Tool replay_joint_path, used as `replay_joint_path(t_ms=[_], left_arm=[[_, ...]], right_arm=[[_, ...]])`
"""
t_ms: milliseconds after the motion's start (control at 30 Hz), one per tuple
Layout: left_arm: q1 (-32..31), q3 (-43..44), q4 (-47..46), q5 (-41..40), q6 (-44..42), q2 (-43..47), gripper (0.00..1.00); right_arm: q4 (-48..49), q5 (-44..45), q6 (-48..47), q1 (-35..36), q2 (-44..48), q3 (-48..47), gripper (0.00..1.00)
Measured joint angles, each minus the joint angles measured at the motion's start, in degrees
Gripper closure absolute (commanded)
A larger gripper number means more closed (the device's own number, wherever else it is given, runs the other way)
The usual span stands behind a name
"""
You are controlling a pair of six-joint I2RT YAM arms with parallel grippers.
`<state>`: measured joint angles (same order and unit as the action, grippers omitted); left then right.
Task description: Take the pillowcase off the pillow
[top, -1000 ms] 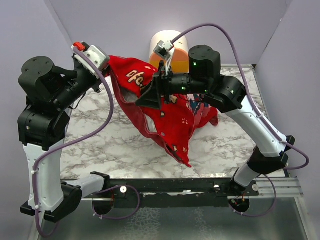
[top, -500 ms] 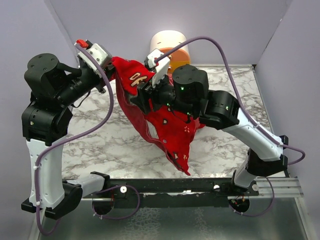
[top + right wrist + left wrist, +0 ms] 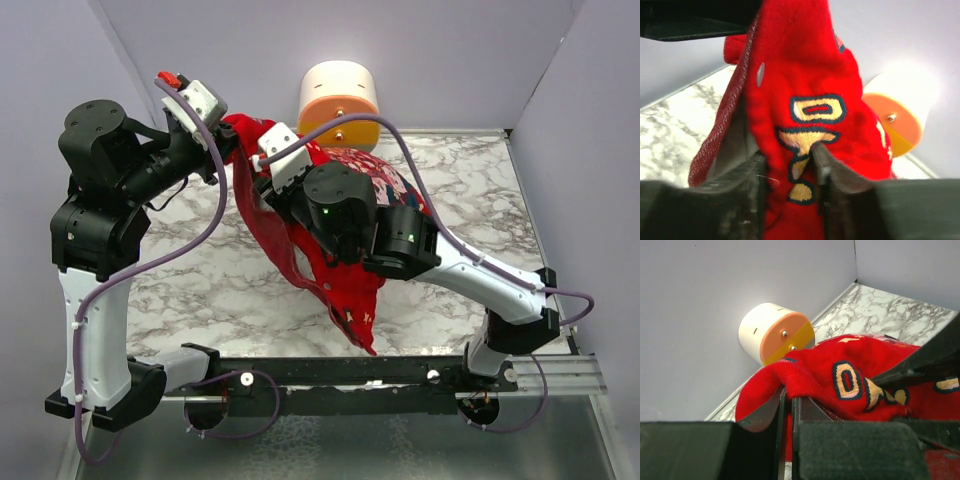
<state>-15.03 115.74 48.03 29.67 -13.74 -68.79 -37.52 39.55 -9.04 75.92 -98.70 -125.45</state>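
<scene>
The red pillowcase (image 3: 340,270) hangs lifted between both arms, its low corner trailing toward the table's near edge. My left gripper (image 3: 222,140) is shut on its top edge at the back left; in the left wrist view its jaws (image 3: 788,396) pinch the red cloth (image 3: 850,380). My right gripper (image 3: 276,190) is close beside it, mostly buried in cloth. In the right wrist view its fingers (image 3: 787,162) close on a fold of the pillowcase (image 3: 810,110) with yellow characters. The white pillow is hidden.
A cream-and-orange cylinder (image 3: 340,100) lies at the back wall, also in the left wrist view (image 3: 774,332) and the right wrist view (image 3: 895,115). The marble table (image 3: 190,290) is walled at the back and both sides. A black rail (image 3: 330,375) runs along the near edge.
My right gripper has turned and is closing next to the left one and around a fold. My left gripper has stayed at about the same height, still holding the top edge.
</scene>
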Motion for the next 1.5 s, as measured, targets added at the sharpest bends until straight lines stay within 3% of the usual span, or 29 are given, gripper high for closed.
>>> replay_joint_path(t_ms=[67, 100, 167, 233, 300, 633, 1000, 1267, 1500], left_arm=[[0.0, 0.0, 0.0, 0.0, 0.1, 0.0, 0.99], [0.0, 0.0, 0.0, 0.0, 0.1, 0.0, 0.86], [0.0, 0.0, -0.4, -0.1, 0.1, 0.0, 0.42], [0.0, -1.0, -1.8, -0.3, 0.0, 0.6, 0.24], [0.0, -3.2, -3.1, -0.7, 1.3, 2.1, 0.17], [0.0, -20.1, -6.7, -5.3, 9.0, 14.8, 0.14], [0.0, -18.4, -7.0, -9.7, 13.1, 16.5, 0.16], [0.0, -30.7, -6.3, -17.7, 13.2, 22.6, 0.22], [0.0, -33.1, -7.4, -24.6, 16.1, 21.9, 0.34]], right_arm=[[1.9, 1.0, -1.5, 0.0, 0.0, 1.2, 0.97], [4.2, 1.8, -3.2, 0.0, 0.0, 2.1, 0.99], [7.6, 2.8, -5.4, 0.2, 0.0, 3.1, 0.99], [9.9, 3.1, -7.2, 0.2, -0.1, 3.1, 0.99], [10.7, 3.0, -8.3, 0.2, -0.7, 1.4, 0.99], [10.5, 1.2, -6.7, 0.2, -4.8, -3.0, 0.99], [7.7, -0.2, -3.1, -0.3, -9.5, -9.0, 0.99], [6.9, -3.8, 2.3, -2.5, -9.8, -9.6, 0.99], [6.2, -7.1, 6.5, -3.2, -9.5, -7.9, 0.99]])
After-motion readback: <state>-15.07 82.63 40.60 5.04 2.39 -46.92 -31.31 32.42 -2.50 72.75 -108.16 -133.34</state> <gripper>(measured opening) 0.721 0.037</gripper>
